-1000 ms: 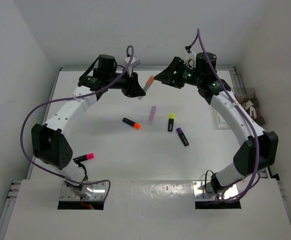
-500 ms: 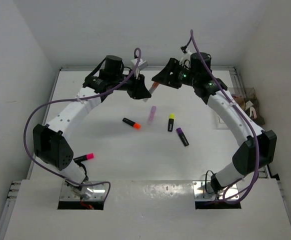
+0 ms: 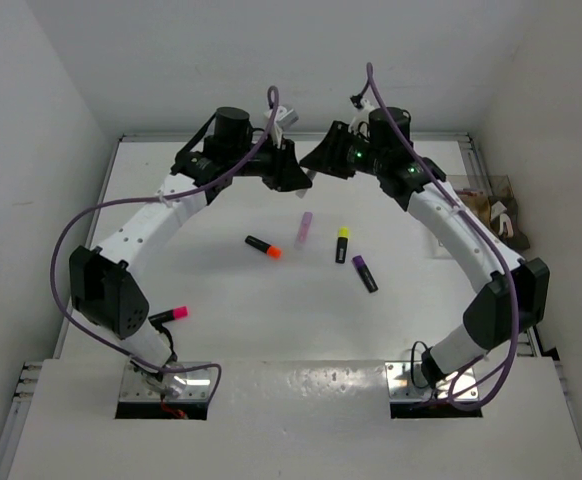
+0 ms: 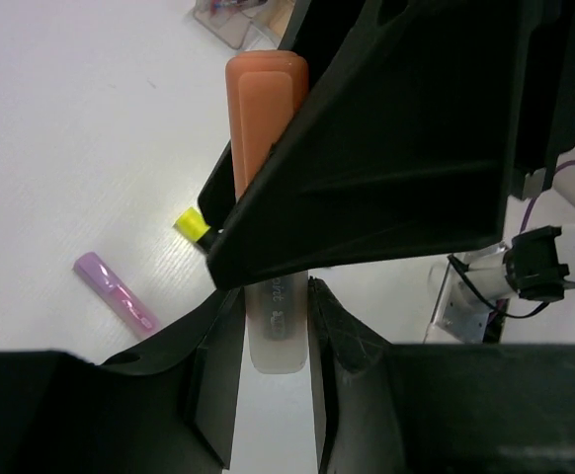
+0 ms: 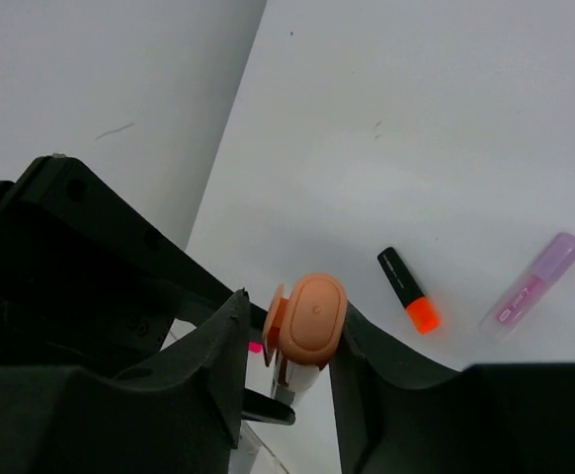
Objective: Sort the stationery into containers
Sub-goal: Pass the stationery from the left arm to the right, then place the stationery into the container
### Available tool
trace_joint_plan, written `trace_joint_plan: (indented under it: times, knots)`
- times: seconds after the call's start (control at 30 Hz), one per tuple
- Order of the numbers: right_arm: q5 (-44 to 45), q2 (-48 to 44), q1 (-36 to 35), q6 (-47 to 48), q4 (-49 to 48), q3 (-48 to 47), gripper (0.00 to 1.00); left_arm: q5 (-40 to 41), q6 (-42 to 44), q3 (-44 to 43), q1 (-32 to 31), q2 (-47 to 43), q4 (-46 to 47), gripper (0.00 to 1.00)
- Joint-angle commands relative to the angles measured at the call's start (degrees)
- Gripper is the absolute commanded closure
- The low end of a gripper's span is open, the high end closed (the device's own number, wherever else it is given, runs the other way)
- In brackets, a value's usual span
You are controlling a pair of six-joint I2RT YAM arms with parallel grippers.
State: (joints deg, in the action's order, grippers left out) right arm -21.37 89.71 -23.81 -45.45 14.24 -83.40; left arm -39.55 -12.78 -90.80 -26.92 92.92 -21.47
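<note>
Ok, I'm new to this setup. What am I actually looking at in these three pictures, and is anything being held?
These are two robot arms bolted at the near edge of a white table. The wide picture comes from a fixed camera above and behind them. The other two come from a camera on each wrist, looking past its own fingers. The left gripper holds a pale, orange-capped marker off the table. The right gripper has its fingers either side of its cap; whether it has clamped I can't tell. Lying on the table: a lilac marker, an orange highlighter, a yellow highlighter, a purple highlighter and a pink highlighter, the highlighters black-bodied.
</note>
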Motion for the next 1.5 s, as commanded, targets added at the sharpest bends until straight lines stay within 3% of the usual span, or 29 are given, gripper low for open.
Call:
trace_joint_plan:
  times: [0.0, 0.13, 0.2, 0.23, 0.27, 0.3, 0.37, 0.47, 0.6, 0.7, 0.87, 1.07, 1.47]
  knots:
    - [2.11, 0.55, -0.36, 1.15, -1.85, -2.91, 0.65, 0.27, -4.36, -2.80, -0.77, 0.50, 3.89, 1.00]
    - [3.17, 0.55, -0.36, 2.55, -1.59, -2.74, 0.88, -0.09, -5.24, -2.28, -1.12, 0.59, 4.51, 1.00]
    - [4.22, 0.29, -0.53, 3.26, -1.15, -2.48, 0.95, 0.18, -5.33, -2.10, -1.03, 0.33, 4.43, 0.87]
    - [4.40, 0.11, -0.27, 4.40, -1.06, -2.47, 0.98, 0.26, -5.16, -2.01, -0.95, 0.24, 4.34, 0.75]
    - [4.32, -0.50, 0.25, 4.75, -0.62, -2.39, 0.99, 0.61, -5.07, -1.92, -0.51, -0.11, 3.99, 0.53]
    - [3.53, -0.85, 0.95, 6.06, -0.44, -2.30, 1.00, 0.96, -3.94, -2.01, -0.24, -0.20, 3.38, 0.39]
    - [3.17, -2.51, 4.55, 10.00, 1.40, -2.39, 1.00, 1.58, -2.26, -2.62, 1.50, -0.99, 1.09, 0.00]
    - [2.38, -4.10, 12.28, 17.82, 7.71, -3.70, 1.00, 3.25, 2.66, -3.41, 3.96, -1.60, -2.86, 0.00]
    - [4.83, -1.83, 25.87, 40.54, 21.59, -8.00, 1.00, 6.76, 10.30, -4.38, 5.21, -0.38, -9.97, 0.00]
    - [9.04, 1.41, 33.27, 54.09, 31.96, -10.73, 1.00, 6.77, 11.19, -2.63, 6.26, -0.02, -10.61, 0.00]
    - [18.89, 6.34, 40.06, 69.59, 35.33, -10.91, 1.00, 8.08, 11.98, 0.80, 6.79, -0.99, -9.99, 0.00]
    - [21.02, 13.82, 45.78, 71.21, 34.89, -12.93, 1.00, 8.00, 14.16, 0.02, 6.97, -0.82, -11.48, 0.00]
    - [21.19, 23.39, 46.66, 70.33, 28.83, -11.35, 1.00, 10.10, 17.96, -0.08, 6.61, 0.50, -14.65, 0.00]
